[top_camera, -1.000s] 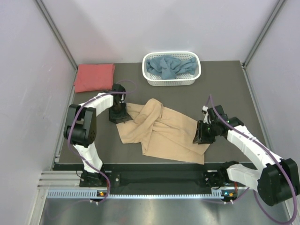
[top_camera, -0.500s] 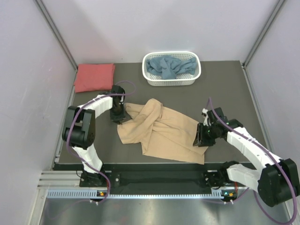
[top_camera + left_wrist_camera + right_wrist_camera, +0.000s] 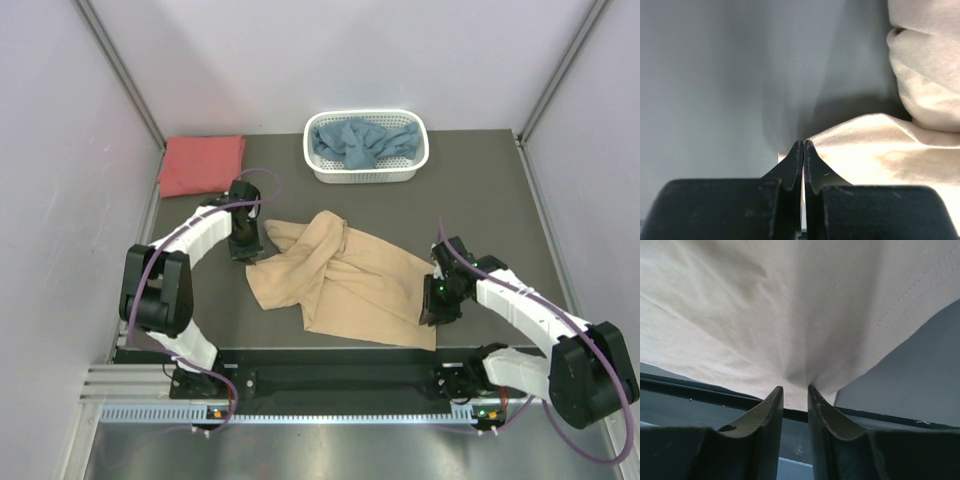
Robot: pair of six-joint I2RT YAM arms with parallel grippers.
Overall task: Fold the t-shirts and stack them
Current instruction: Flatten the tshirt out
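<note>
Tan soft cloth t-shirt [image 3: 350, 285] is limp and light, so hold it by the edges; your left fingers [image 3: 792, 167] pinch 1 edge, right fingers [image 3: 765, 420] are still open at the hem.

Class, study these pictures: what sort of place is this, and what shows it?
Probably a robot lab cell: a left arm and right arm bolted to a dark table, plain walls around, a tan t-shirt between them.
</note>
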